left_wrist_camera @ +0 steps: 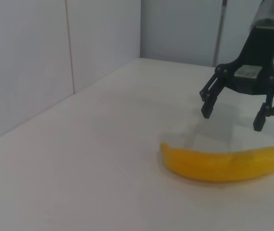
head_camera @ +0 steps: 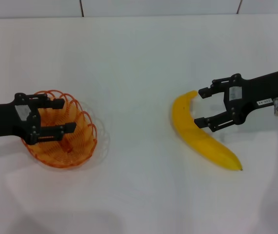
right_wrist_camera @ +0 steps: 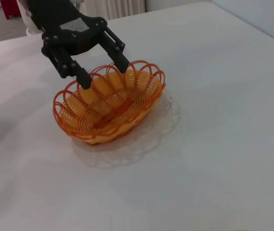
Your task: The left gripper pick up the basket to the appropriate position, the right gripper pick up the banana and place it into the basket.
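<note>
The orange wire basket (head_camera: 80,141) sits on the white table at the left; it also shows in the right wrist view (right_wrist_camera: 127,103). My left gripper (head_camera: 67,116) is open and hovers over the basket's rim, both fingers over the inside of the basket, holding nothing; the right wrist view shows it too (right_wrist_camera: 104,74). The yellow banana (head_camera: 207,141) lies on the table at the right. My right gripper (head_camera: 201,107) is open just above the banana's upper end, holding nothing. The left wrist view shows the banana (left_wrist_camera: 223,165) with the right gripper (left_wrist_camera: 232,119) above it.
The white table (head_camera: 139,63) stretches between basket and banana with nothing on it. Its far edge meets a pale wall (head_camera: 129,7). Grey wall panels (left_wrist_camera: 55,57) stand beside the table in the left wrist view.
</note>
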